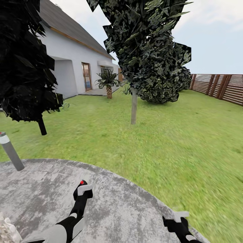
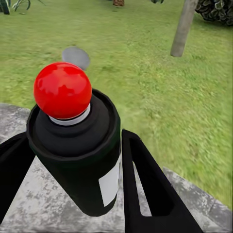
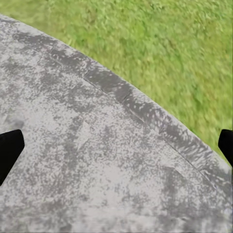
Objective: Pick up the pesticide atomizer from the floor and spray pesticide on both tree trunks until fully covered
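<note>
My left gripper (image 1: 82, 193) is shut on the pesticide atomizer (image 1: 82, 187), a small black bottle with a red nozzle tip, held low over the stone patio. In the left wrist view the atomizer (image 2: 80, 155) stands between the black fingers (image 2: 150, 189), with its red tip and white label facing the camera. A tree with a straight grey trunk (image 1: 134, 107) and dark green crown stands on the lawn ahead, several arm's lengths off; its trunk (image 2: 183, 26) also appears beyond the atomizer. My right gripper (image 1: 178, 218) hangs open over the patio edge (image 3: 118, 148), holding nothing. Pesticide shows as a grey blob just beyond the red tip.
A round grey stone patio (image 1: 128, 206) lies under both arms, with lawn (image 1: 189, 141) beyond. A grey post (image 1: 11, 152) leans at the left. A dark tree with a thin dark trunk (image 1: 42, 127) stands left. House (image 1: 72, 57), palm-like plant (image 1: 108, 84) and slat fence (image 1: 226, 87) lie farther back.
</note>
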Controlling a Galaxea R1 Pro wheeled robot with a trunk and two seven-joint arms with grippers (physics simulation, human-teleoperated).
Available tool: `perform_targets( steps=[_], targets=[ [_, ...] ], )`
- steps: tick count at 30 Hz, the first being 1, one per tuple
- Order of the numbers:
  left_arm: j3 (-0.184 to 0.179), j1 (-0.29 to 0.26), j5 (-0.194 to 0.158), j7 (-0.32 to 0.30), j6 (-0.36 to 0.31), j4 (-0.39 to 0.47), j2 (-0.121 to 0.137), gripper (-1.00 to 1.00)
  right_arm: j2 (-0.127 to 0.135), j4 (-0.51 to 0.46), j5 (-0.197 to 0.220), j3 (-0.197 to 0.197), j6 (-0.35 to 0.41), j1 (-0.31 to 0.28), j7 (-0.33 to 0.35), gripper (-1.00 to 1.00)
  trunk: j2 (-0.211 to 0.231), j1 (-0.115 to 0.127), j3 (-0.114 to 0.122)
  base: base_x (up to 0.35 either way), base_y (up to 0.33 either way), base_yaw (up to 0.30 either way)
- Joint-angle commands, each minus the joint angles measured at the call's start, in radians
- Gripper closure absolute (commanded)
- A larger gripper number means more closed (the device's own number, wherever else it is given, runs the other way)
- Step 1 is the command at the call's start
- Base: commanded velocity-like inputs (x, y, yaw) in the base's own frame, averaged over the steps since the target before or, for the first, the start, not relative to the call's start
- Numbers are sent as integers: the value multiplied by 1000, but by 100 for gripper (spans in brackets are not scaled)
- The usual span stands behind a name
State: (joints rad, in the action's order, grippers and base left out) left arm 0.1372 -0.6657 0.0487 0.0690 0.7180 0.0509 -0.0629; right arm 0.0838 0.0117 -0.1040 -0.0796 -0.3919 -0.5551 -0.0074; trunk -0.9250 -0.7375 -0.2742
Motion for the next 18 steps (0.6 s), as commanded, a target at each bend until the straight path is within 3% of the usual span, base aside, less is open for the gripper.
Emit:
perform_targets(
  steps=[1,7,18],
  targets=[
    [-1,0,0,0,0,0,0,100,1,16,0,0,1,27,0,-100,0,0,0,-349,0,0],
    [-1,0,0,1,0,0,1,100,1,39,0,1,1,160,0,-100,0,0,0,-349,0,0],
    [-1,0,0,2,0,-12,0,100,1,42,1,1,2,195,0,-100,0,0,1,-350,0,23]
  ],
)
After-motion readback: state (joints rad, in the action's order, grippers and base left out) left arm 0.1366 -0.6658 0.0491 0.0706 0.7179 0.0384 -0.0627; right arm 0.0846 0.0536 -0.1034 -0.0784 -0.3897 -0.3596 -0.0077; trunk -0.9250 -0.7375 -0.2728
